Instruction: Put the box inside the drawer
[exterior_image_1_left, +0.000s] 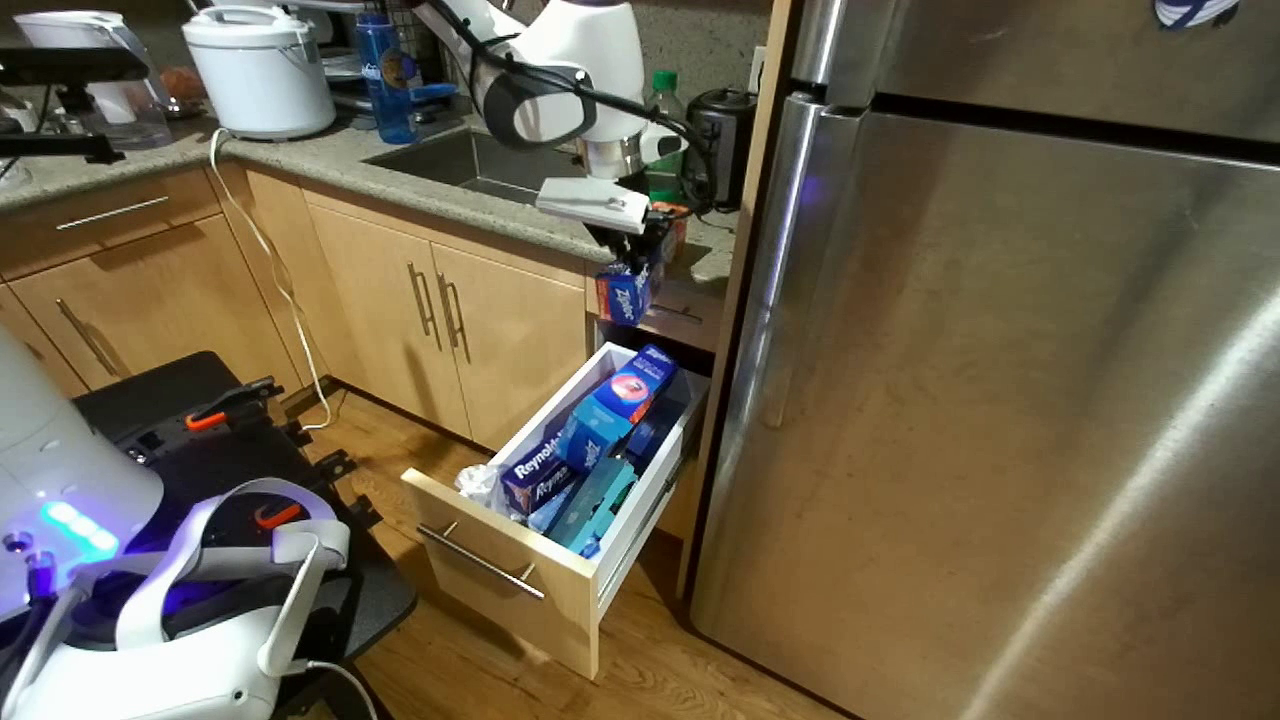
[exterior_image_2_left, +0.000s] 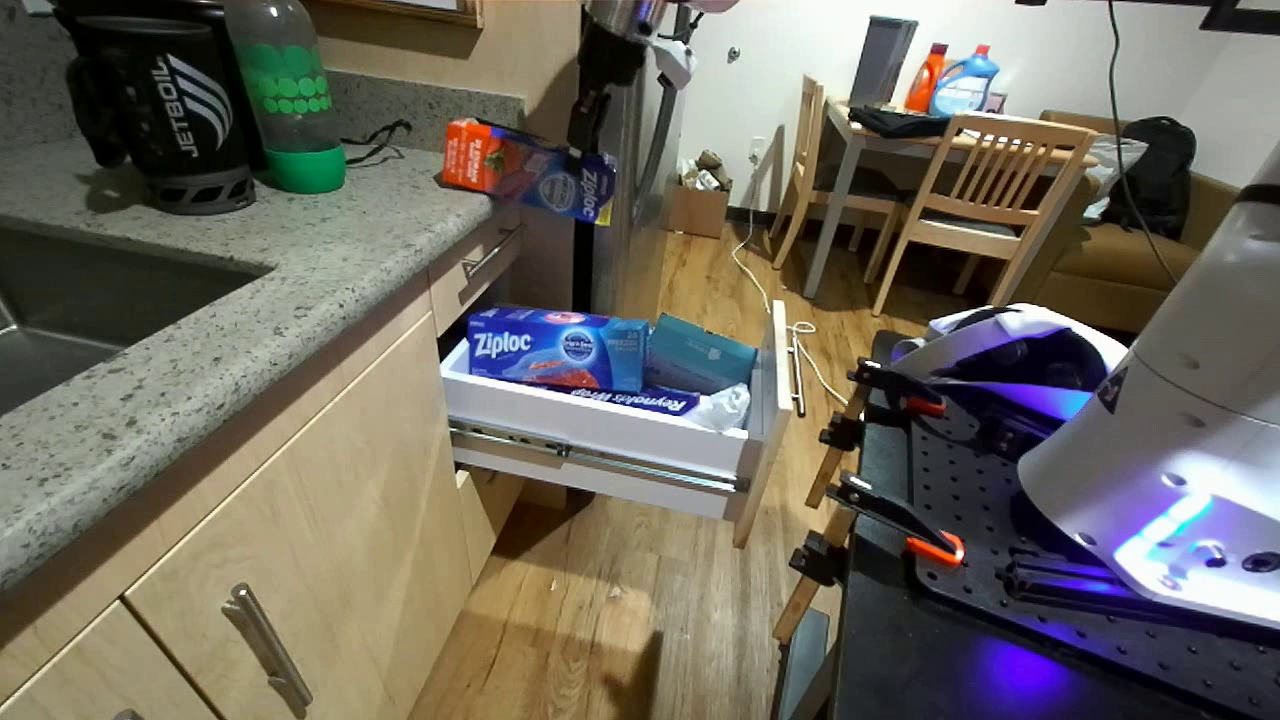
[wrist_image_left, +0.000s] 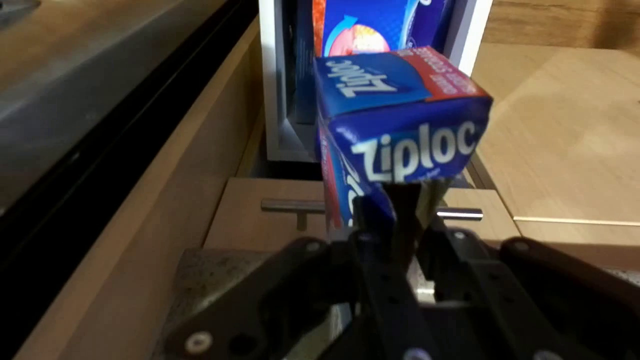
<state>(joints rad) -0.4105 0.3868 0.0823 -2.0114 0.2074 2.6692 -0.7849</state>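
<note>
Nearly closed, the gripper (exterior_image_2_left: 582, 140) pinches the box (exterior_image_2_left: 532, 180) by an edge close to one end, perhaps because that is easier to catch than the full width. Held so, the box tilts: its orange end sits higher, by the counter (exterior_image_2_left: 350, 255), while the gripped end dips past the counter's edge, higher than the drawer (exterior_image_1_left: 560, 608). Whether the counter props it, I can't tell. The drawer is pulled well out, giving access from above; cartons (exterior_image_2_left: 558, 350) inside rise over its rim, so room looks tight.
</note>
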